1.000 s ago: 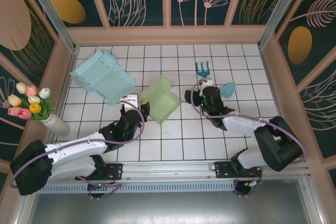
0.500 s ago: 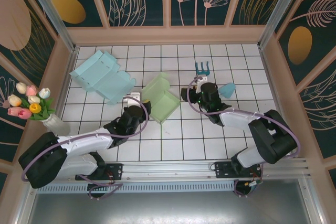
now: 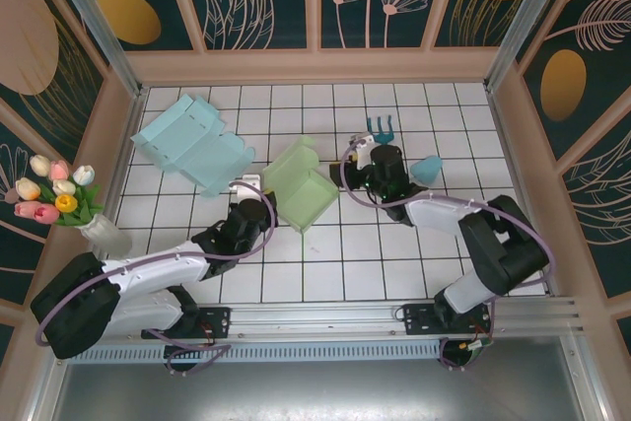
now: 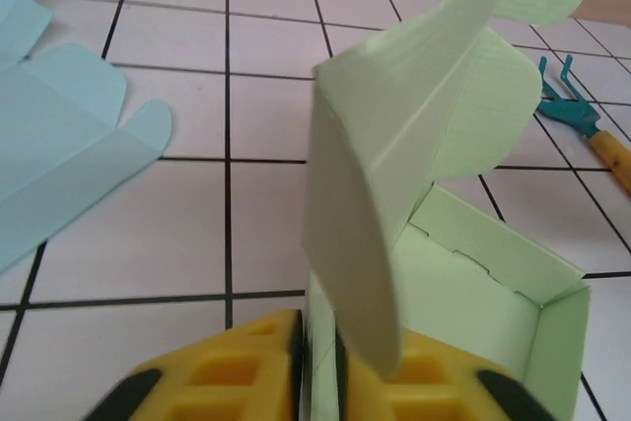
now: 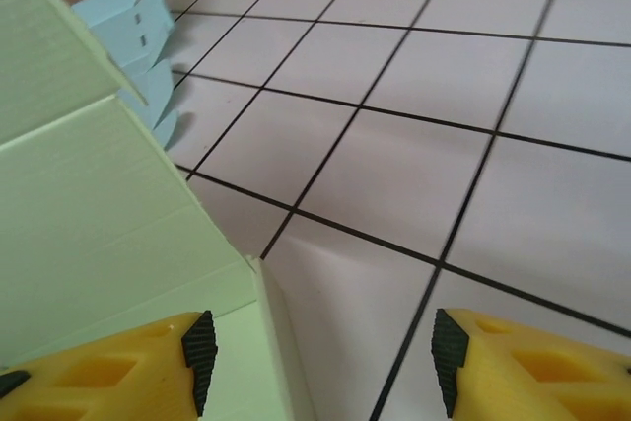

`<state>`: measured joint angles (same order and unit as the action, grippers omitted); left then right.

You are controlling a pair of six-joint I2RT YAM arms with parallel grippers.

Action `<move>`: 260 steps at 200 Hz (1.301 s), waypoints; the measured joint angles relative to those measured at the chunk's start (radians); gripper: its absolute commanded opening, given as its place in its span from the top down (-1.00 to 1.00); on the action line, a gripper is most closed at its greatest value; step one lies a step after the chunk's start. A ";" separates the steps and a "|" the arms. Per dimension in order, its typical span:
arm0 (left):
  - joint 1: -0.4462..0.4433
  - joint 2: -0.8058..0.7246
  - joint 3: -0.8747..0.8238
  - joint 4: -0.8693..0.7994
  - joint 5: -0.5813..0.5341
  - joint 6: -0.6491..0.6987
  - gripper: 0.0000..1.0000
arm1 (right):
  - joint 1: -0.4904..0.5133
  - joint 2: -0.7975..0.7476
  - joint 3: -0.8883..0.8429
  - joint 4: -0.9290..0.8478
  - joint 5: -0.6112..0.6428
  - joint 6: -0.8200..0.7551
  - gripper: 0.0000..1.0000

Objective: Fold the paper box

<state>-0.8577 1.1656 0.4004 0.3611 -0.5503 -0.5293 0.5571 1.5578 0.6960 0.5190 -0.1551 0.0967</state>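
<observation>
Paper box [image 3: 301,187], judged light and crease-prone, is pinched at one thin wall by left claw [image 4: 320,347]; right claw [image 5: 320,357] stands released alongside.

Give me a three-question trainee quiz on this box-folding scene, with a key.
1. True or false: the right gripper is clamped shut.
2. What does the left gripper pinch? A. a wall of the green paper box; B. the small rake; C. the tulip vase.
3. Fill in: the unfolded flat box lying to the left of the green one is ____ in colour.

Key: 1 false, its jaws stand open. 2 A. 3 light blue.
</observation>
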 measured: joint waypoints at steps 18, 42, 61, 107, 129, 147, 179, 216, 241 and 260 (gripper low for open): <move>0.001 0.002 0.006 -0.010 -0.007 0.016 0.99 | 0.000 0.051 0.041 -0.003 -0.032 -0.034 -0.16; 0.001 0.012 0.026 -0.028 -0.008 0.042 1.00 | 0.000 0.092 0.067 -0.005 -0.058 -0.063 -0.13; 0.001 0.012 0.035 -0.030 -0.008 0.064 1.00 | 0.000 0.104 0.069 -0.008 -0.072 -0.078 -0.11; 0.001 0.011 0.039 -0.029 0.002 0.124 1.00 | 0.000 0.118 0.090 -0.016 -0.104 -0.121 0.06; 0.001 0.005 0.039 -0.029 0.019 0.146 1.00 | 0.000 0.123 0.115 -0.027 -0.113 -0.136 0.14; 0.001 -0.001 0.039 -0.029 0.024 0.158 1.00 | 0.000 0.134 0.144 -0.048 -0.128 -0.150 0.18; 0.001 -0.002 0.039 -0.029 0.031 0.169 1.00 | 0.000 0.162 0.191 -0.068 -0.139 -0.163 0.25; 0.001 -0.002 0.039 -0.029 0.031 0.176 1.00 | 0.000 0.165 0.195 -0.082 -0.143 -0.170 0.28; 0.001 0.003 0.045 -0.028 0.045 0.188 1.00 | 0.002 0.168 0.196 -0.082 -0.143 -0.170 0.29; 0.001 0.014 0.064 -0.027 0.054 0.197 1.00 | 0.005 0.181 0.200 -0.082 -0.142 -0.171 0.37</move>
<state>-0.8570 1.1801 0.4641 0.3336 -0.4965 -0.3325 0.5621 1.7386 0.8959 0.4366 -0.2974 -0.0738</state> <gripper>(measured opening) 0.055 0.343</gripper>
